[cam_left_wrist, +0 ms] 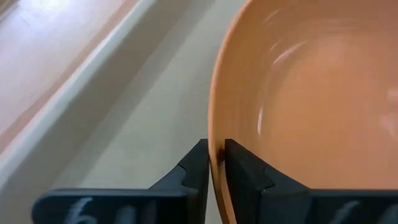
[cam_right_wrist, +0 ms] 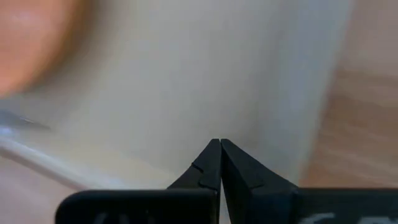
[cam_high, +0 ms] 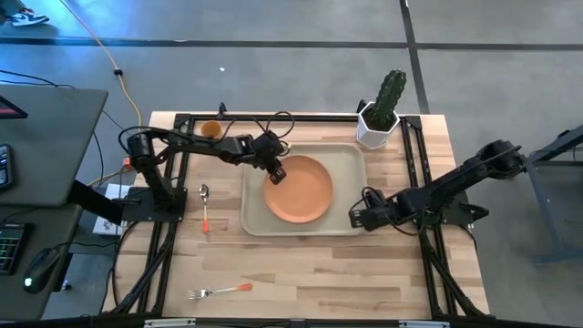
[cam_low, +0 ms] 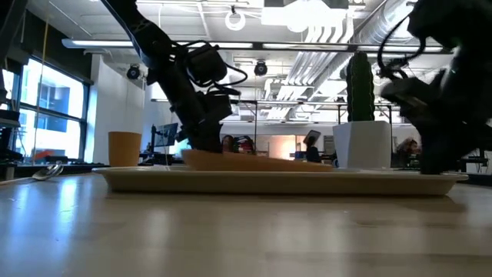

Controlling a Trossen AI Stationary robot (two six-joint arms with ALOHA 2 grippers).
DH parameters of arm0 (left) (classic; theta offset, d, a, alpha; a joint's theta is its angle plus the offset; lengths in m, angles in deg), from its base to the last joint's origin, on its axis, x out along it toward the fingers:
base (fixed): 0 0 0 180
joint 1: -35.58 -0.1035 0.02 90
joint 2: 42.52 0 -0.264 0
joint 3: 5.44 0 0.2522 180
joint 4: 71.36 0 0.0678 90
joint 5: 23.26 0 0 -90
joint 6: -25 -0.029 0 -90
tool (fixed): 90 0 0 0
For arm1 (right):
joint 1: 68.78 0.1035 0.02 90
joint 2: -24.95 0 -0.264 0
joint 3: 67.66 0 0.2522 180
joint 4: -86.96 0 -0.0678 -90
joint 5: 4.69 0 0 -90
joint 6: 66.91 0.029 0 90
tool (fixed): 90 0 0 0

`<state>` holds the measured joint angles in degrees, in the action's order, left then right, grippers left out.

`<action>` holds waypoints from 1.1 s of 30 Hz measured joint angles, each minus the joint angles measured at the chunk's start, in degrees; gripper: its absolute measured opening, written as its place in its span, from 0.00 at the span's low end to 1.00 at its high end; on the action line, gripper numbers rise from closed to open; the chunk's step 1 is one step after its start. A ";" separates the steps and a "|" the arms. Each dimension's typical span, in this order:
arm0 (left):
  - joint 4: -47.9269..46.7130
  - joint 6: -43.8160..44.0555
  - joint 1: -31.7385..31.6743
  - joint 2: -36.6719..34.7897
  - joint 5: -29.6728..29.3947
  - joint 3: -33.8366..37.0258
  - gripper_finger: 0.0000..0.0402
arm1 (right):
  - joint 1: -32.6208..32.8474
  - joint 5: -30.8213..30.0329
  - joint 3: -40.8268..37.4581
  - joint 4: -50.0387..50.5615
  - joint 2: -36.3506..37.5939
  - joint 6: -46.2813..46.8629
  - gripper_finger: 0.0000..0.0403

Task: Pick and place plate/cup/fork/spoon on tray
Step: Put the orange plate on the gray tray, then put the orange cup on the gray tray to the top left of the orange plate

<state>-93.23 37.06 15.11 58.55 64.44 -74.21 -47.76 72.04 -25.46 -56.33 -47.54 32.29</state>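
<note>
An orange plate point(cam_high: 299, 189) sits inside the cream tray point(cam_high: 348, 157), one edge seemingly raised. The left gripper point(cam_left_wrist: 214, 163) pinches its thin rim between its fingers. It looks light, stiff and slick, so the rim is the handhold. The right gripper point(cam_right_wrist: 219, 163), fingers pressed together, moves by the tray's right edge.
</note>
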 joint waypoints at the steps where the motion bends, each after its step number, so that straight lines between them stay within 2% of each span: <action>1: 0.79 0.04 0.09 0.34 0.15 -0.02 0.13 | 0.00 -1.83 0.80 0.05 0.03 0.02 0.00; 8: -2.27 0.01 -1.60 -0.94 0.87 -1.87 0.28 | -0.34 -12.64 6.68 5.18 0.11 -0.84 0.00; 14: -4.25 -3.51 -5.14 -5.02 6.80 -3.87 0.41 | -3.86 -12.93 9.59 6.53 0.11 -8.97 0.01; 17: -4.42 -6.83 -7.06 -8.46 6.98 -3.87 0.45 | -6.39 -13.21 9.84 5.15 0.11 -11.11 0.07; 21: -7.14 -10.53 -9.81 -14.57 6.45 -3.87 0.47 | -10.77 -13.15 9.84 2.28 0.01 -14.03 0.22; 27: -17.11 -11.71 -12.70 -24.45 3.29 -3.87 0.47 | -18.43 -9.54 9.86 -8.42 -1.71 -22.09 0.40; 30: -22.48 -11.43 -12.96 -28.61 -0.77 -3.87 0.46 | -22.63 -6.45 10.40 -15.51 -4.95 -26.53 0.44; 33: -26.82 -11.27 -12.93 -31.37 -7.85 -3.87 0.46 | -26.44 -3.60 13.62 -15.93 -9.66 -31.86 0.44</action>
<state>-120.05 25.79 2.18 27.18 56.58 -78.08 -74.21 68.44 -11.84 -72.27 -57.19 0.43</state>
